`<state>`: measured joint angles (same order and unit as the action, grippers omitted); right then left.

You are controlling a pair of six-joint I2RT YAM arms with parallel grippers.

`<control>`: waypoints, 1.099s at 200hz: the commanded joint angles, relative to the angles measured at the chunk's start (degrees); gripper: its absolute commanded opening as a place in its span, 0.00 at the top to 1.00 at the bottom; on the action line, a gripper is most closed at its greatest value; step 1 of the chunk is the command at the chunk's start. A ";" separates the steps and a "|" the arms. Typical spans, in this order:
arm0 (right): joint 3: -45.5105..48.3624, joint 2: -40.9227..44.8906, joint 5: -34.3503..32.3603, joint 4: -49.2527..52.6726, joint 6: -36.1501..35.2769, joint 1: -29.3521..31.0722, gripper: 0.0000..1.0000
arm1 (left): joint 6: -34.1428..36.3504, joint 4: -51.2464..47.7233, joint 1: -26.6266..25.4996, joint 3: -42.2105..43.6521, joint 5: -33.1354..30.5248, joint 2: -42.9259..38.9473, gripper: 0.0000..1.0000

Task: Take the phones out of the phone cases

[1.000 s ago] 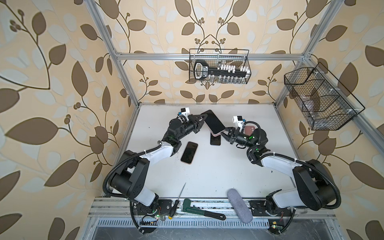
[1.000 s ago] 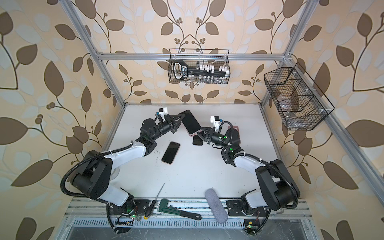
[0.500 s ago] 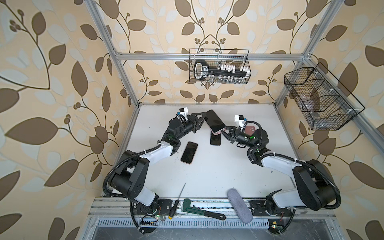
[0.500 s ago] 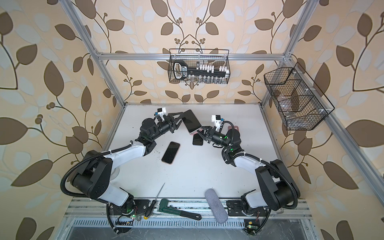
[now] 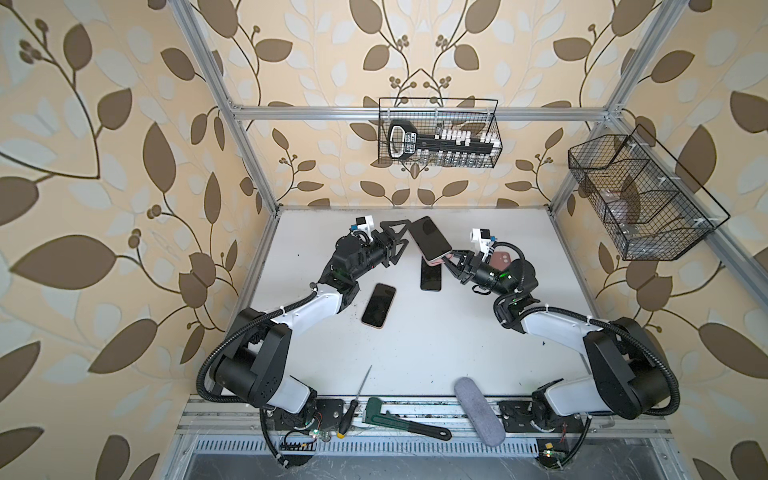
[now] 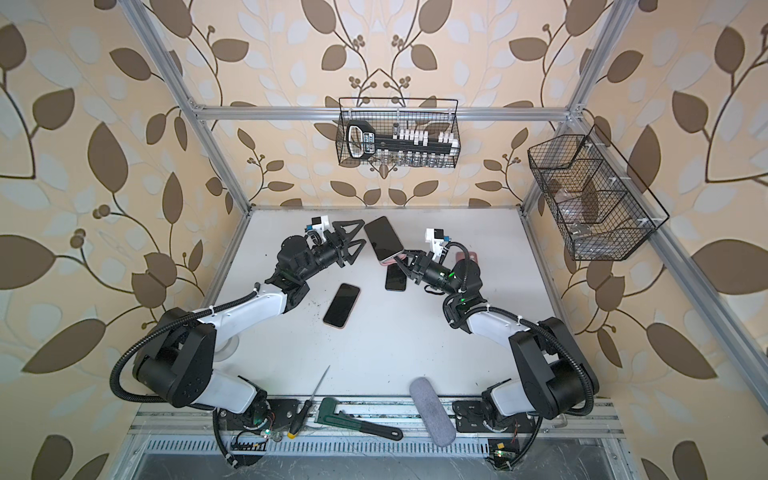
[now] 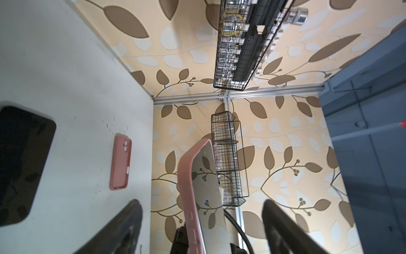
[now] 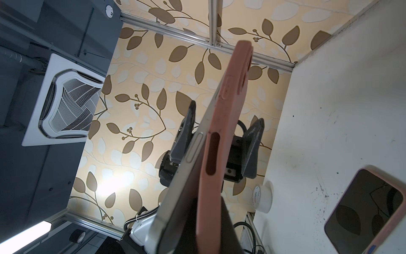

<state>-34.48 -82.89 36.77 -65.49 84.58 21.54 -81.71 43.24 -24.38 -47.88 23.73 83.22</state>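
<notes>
Just ahead of your wide-open left gripper [image 5: 405, 235] hangs the slim black-screened phone [image 5: 430, 239], partly peeled from the soft pink silicone case [image 8: 226, 110] that your right gripper [image 5: 448, 261] clamps at its end; next, I think, close left on the freed edge and pull.

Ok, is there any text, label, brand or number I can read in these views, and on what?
Nothing reads clearly.
White label on the black handled tool holder in the back wire basket: print too small to read.
White cylindrical roll: black lettering, too blurred to read.
Pink silicone phone case: no print seen.
</notes>
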 commanded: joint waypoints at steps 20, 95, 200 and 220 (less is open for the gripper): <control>-0.33 -0.93 -2.82 -4.69 -1.57 0.67 1.00 | 2.52 -15.13 -1.91 -0.32 -4.64 -10.34 0.01; -0.77 -2.61 -6.33 -4.27 -4.58 2.08 1.00 | -4.79 -29.92 -5.60 -0.11 -8.02 -19.57 0.01; -1.62 -3.37 -10.30 -3.15 -7.32 3.68 1.00 | -9.78 -29.49 -12.07 0.27 -14.05 -20.91 0.01; -1.64 -3.62 -10.69 -3.26 -7.43 3.86 1.00 | -9.91 -28.58 -12.60 0.11 -14.44 -20.23 0.01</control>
<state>-34.50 -86.21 27.62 -63.96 77.82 24.93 -90.63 11.79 -36.10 -47.20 11.35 63.37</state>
